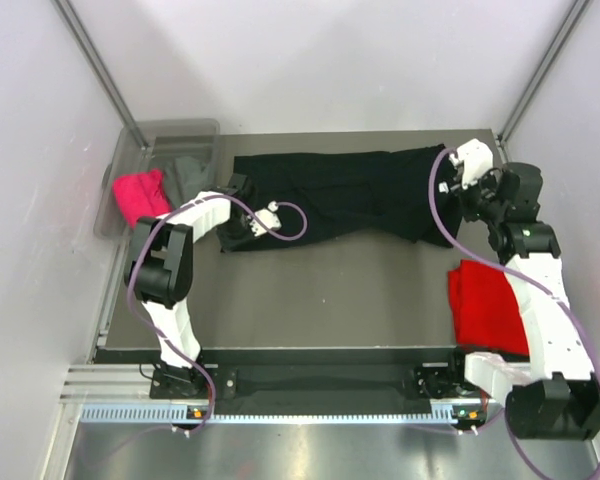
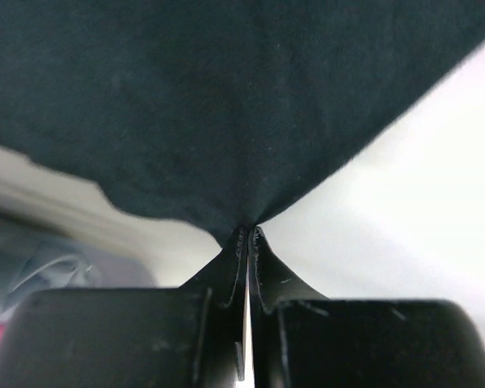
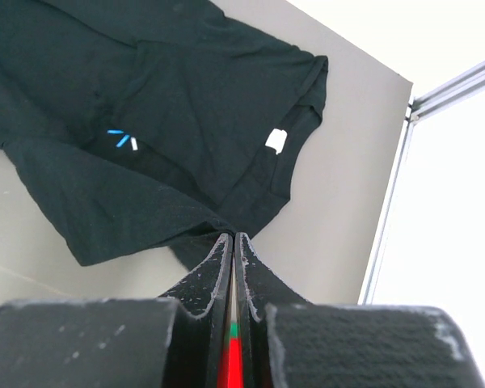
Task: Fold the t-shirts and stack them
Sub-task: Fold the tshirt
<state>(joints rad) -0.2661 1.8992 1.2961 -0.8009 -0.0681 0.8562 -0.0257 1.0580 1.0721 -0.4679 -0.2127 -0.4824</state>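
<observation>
Gripping the black t-shirt (image 1: pixel 340 195) at opposite ends: the left gripper (image 2: pixel 249 234) is clenched on a pinch of its cloth, and the right gripper (image 3: pixel 234 240) appears clenched on an edge at the collar end. The shirt lies stretched across the far part of the table (image 1: pixel 320 300). Recommendation: lift both ends evenly and keep the cloth taut so the fold lands straight. Count — one black shirt, one folded red t-shirt (image 1: pixel 485 300) at the right, one pink shirt (image 1: pixel 140 195) and one grey garment (image 1: pixel 187 172) in the plastic tub (image 1: pixel 180 128).
</observation>
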